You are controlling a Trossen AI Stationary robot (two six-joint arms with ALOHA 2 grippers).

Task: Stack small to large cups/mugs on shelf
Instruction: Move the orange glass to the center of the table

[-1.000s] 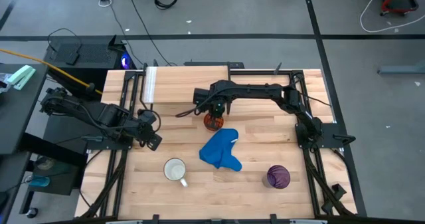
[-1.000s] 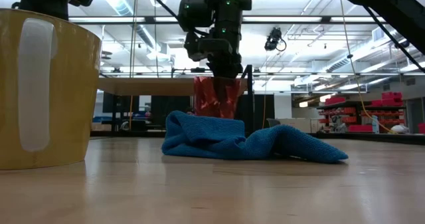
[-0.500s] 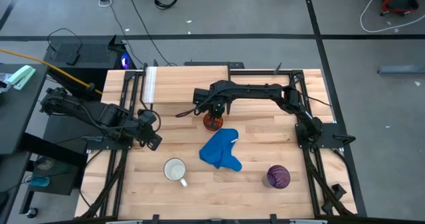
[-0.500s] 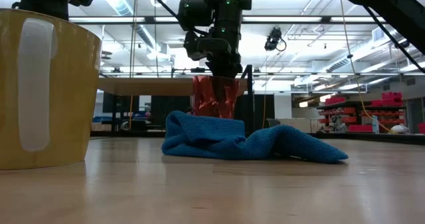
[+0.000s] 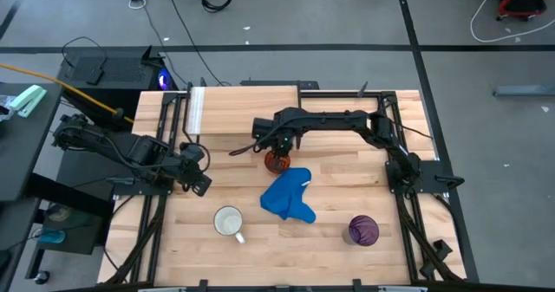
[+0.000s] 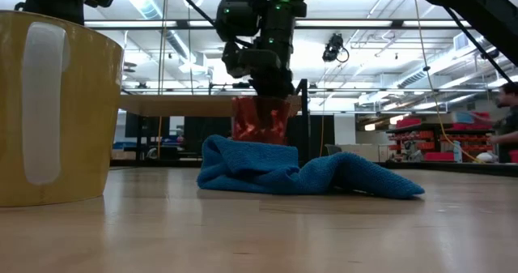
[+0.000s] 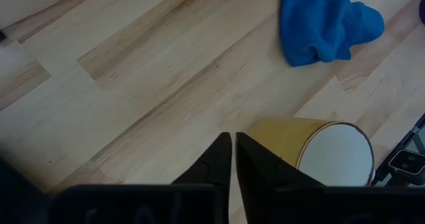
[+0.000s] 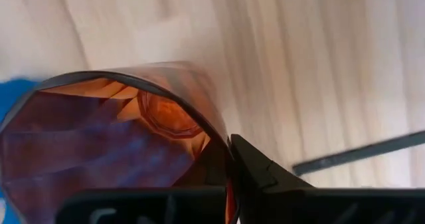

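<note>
Orange and translucent, the small cup sits in the right gripper, whose jaws are closed on its rim: in the right wrist view one dark finger presses against the outside of the cup wall, with the faceted cup bottom visible inside. In the low view the cup hangs from the gripper above and behind the blue cloth, its base hidden by the cloth, so whether it touches the table cannot be told. From above, the cup is just beside the top edge of the cloth and just in front of the shelf, the light-wood board with a white strip at its left end. The right arm reaches across from the table's right side to that spot. The left gripper waits near the table's left edge, its fingers drawn nearly together with only a thin slit between them and nothing held. The mug, white inside and yellow outside, stands near the front, left of the cloth. The purple tumbler stands at the front right, well apart from the others.
</note>
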